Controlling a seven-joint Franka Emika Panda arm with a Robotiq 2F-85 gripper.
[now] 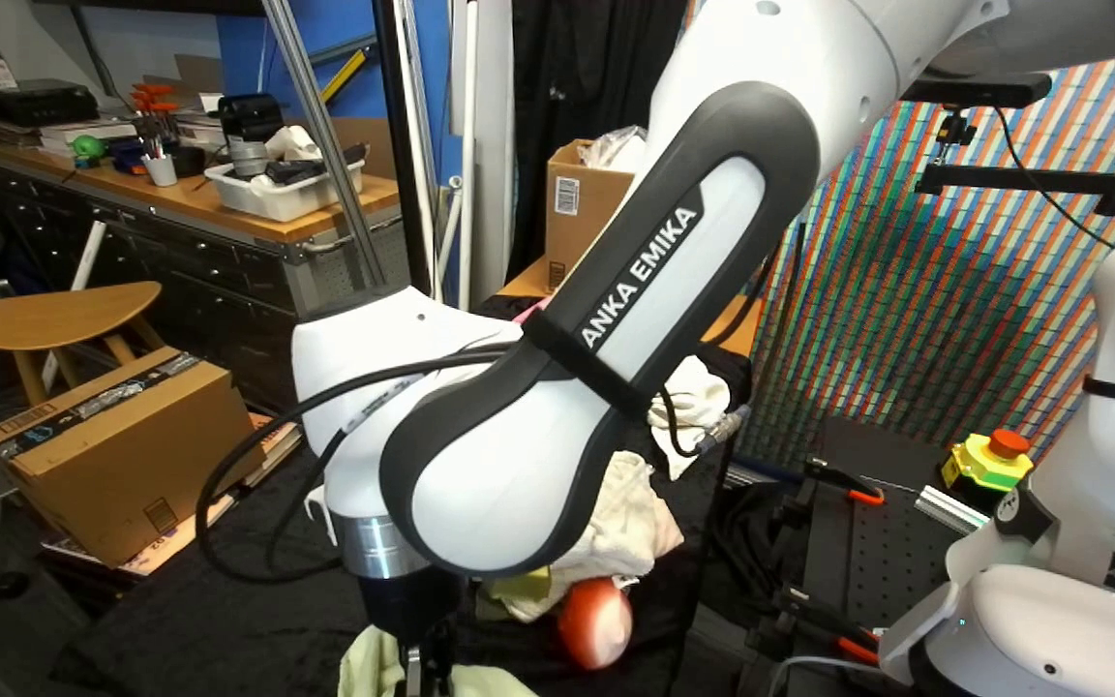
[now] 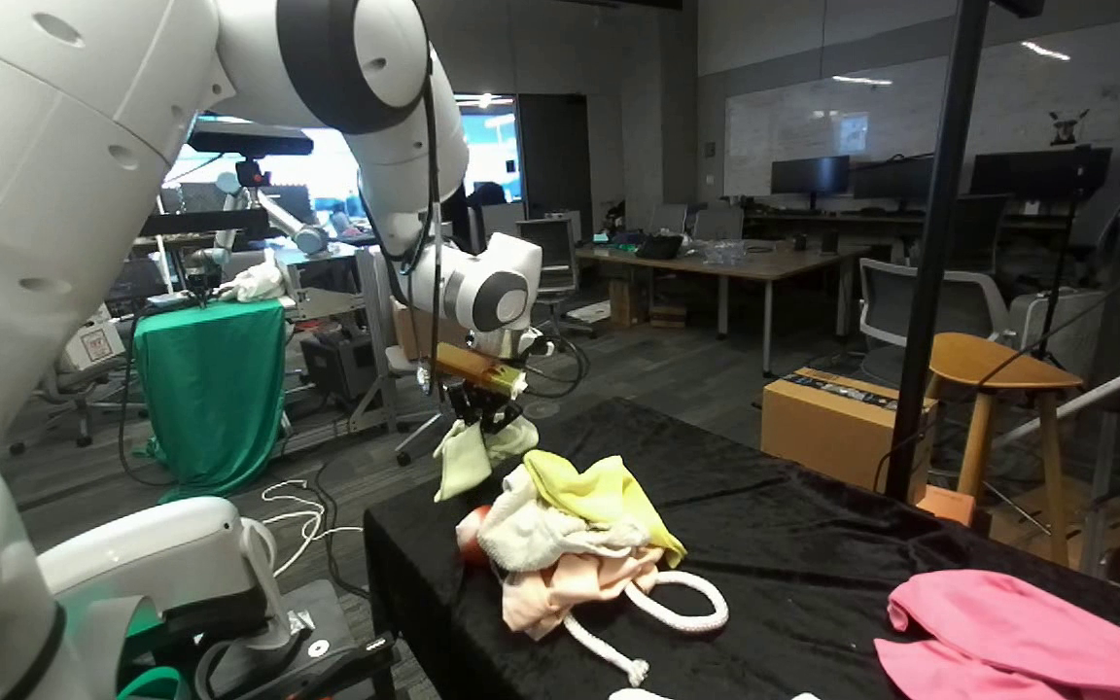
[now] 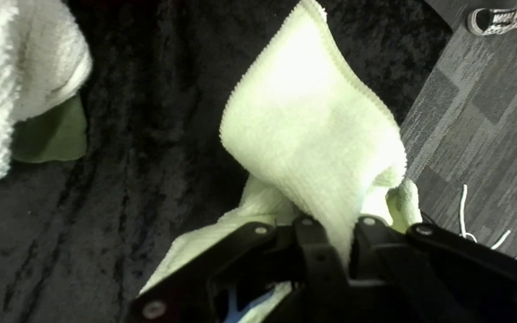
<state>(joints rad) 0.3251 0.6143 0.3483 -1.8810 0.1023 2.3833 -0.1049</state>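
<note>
My gripper (image 3: 332,229) is shut on a pale green cloth (image 3: 308,116), which is bunched between the fingers and spreads out on both sides of them. In an exterior view the gripper (image 2: 487,413) holds the cloth (image 2: 463,465) by the corner of the black table, with its ends hanging down. Beside it lies a pile with a yellow cloth (image 2: 609,496), a white cloth (image 2: 541,530) and a peach cloth (image 2: 575,583). A red and white round object (image 1: 596,624) lies at the pile's edge. The fingertips are partly hidden by the cloth.
The black-covered table (image 2: 764,544) also bears a white rope (image 2: 706,617) and a pink cloth (image 2: 1017,622). A cardboard box (image 2: 842,428), a wooden stool (image 2: 997,360) and a dark pole (image 2: 929,262) stand beyond it. An emergency stop (image 1: 988,460) sits near the robot's base.
</note>
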